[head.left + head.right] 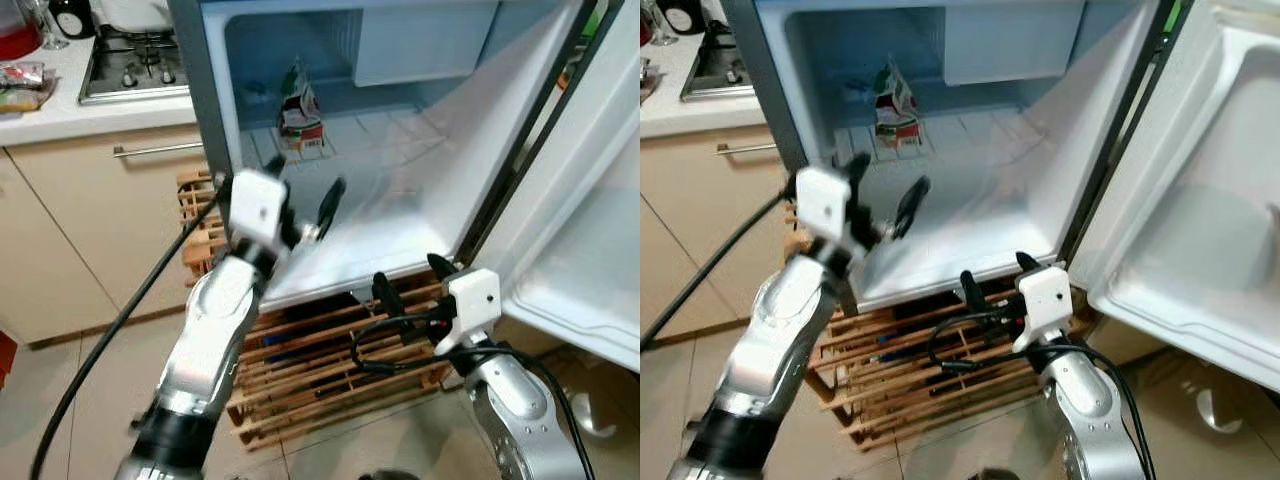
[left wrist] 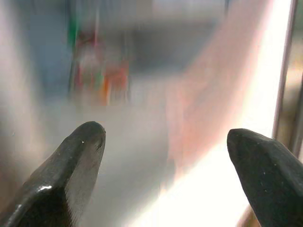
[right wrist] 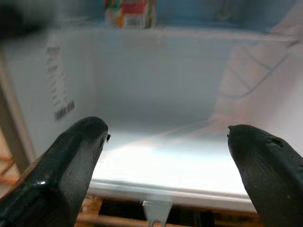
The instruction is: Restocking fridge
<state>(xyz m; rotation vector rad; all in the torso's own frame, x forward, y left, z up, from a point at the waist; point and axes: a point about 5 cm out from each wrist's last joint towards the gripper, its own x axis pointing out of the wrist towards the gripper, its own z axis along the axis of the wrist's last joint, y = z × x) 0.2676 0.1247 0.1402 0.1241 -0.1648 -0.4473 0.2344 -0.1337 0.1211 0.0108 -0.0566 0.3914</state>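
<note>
The fridge [image 1: 400, 230] stands open before me, its door [image 1: 1200, 200] swung out to the right. A red, white and green carton [image 1: 299, 112] stands upright on the white shelf [image 1: 380, 140] at the back left. My left gripper [image 1: 300, 190] is raised at the front left of the fridge's lower compartment, open and holding nothing; the carton [image 2: 97, 66] appears blurred beyond its fingertips. My right gripper [image 1: 412, 278] sits lower, just below the fridge's front edge, also open and bare. It looks into the white lower compartment [image 3: 161, 94].
A wooden slatted crate [image 1: 320, 360] sits under the fridge on the tiled floor. Left of the fridge is a beige cabinet [image 1: 90, 230] with a white counter and a gas hob [image 1: 130, 65]. A black cable [image 1: 110, 330] trails from my left arm.
</note>
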